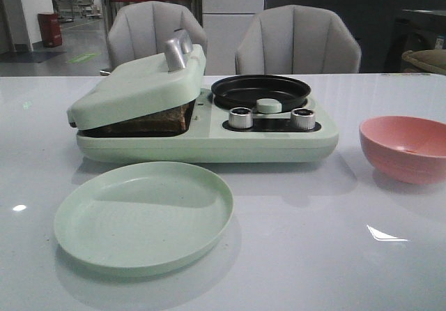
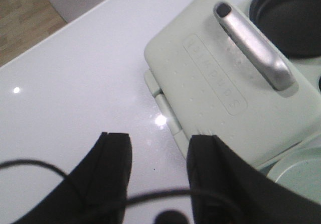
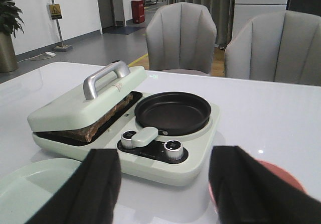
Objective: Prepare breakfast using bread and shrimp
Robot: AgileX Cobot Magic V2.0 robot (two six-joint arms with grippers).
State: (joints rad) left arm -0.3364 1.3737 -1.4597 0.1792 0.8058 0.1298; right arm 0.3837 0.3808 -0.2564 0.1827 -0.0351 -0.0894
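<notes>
The bread [image 1: 157,121] lies inside the green breakfast maker [image 1: 209,140], pressed under its lid [image 1: 139,84]; its brown crust edge [image 3: 103,119] shows in the gap. The lid carries a silver handle [image 2: 256,45]. A black round pan [image 1: 261,90] on the maker looks bare. No shrimp is visible. My left gripper [image 2: 159,146] hangs open above the table beside the lid's corner. My right gripper [image 3: 165,179] is open too, in front of the maker's knobs [image 3: 173,146]. Neither gripper appears in the front view.
A pale green plate [image 1: 144,215] lies on the white table in front of the maker. A pink bowl [image 1: 404,148] stands to the right, its inside partly visible. Two grey chairs [image 1: 296,40] stand behind the table.
</notes>
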